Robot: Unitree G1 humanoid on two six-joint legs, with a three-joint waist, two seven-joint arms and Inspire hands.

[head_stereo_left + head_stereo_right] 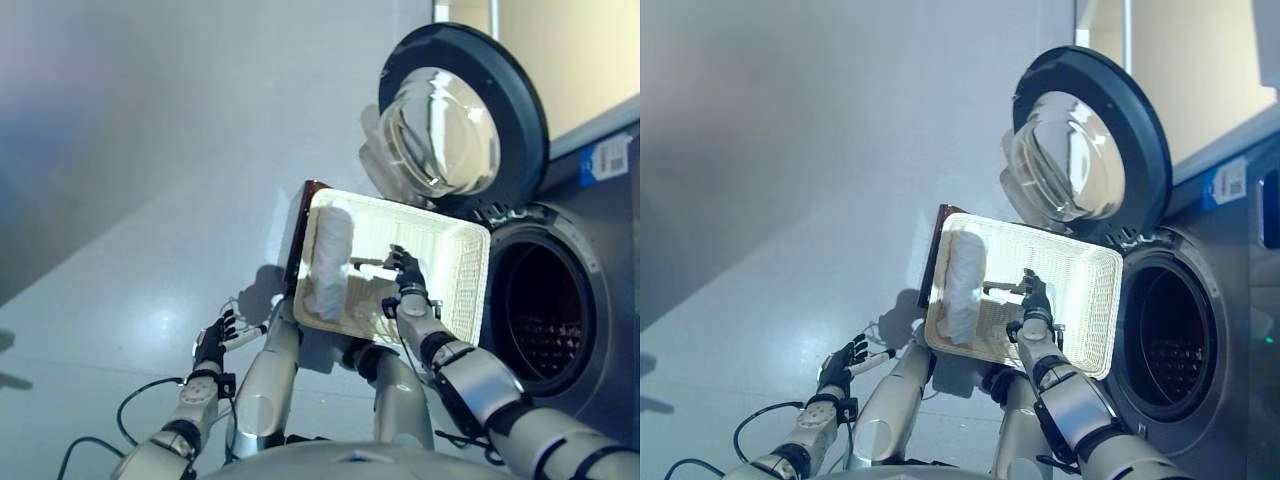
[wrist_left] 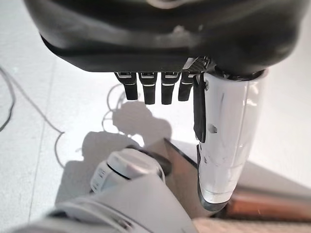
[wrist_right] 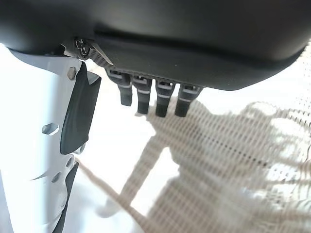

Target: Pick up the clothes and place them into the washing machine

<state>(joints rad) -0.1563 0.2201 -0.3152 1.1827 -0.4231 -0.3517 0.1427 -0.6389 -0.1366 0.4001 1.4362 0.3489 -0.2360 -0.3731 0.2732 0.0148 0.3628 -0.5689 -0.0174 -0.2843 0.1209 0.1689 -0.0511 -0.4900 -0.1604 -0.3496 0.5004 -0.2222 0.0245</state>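
A white rolled cloth (image 1: 330, 260) lies along the left side of the shallow white wicker basket (image 1: 455, 250), which rests on a low dark brown box (image 1: 303, 215). My right hand (image 1: 405, 275) is over the middle of the basket, fingers straight and holding nothing. Its wrist view shows the thumb (image 3: 43, 145) and fingers above the basket's weave (image 3: 252, 160). My left hand (image 1: 212, 340) hangs low over the floor, left of the box, relaxed and empty. The left wrist view shows the hand (image 2: 226, 145) above the box's corner (image 2: 257, 201).
The grey washing machine (image 1: 600, 250) stands right of the basket. Its round door (image 1: 460, 120) is swung open upward and the dark drum opening (image 1: 545, 315) faces the basket. Pale grey floor (image 1: 120, 200) spreads to the left.
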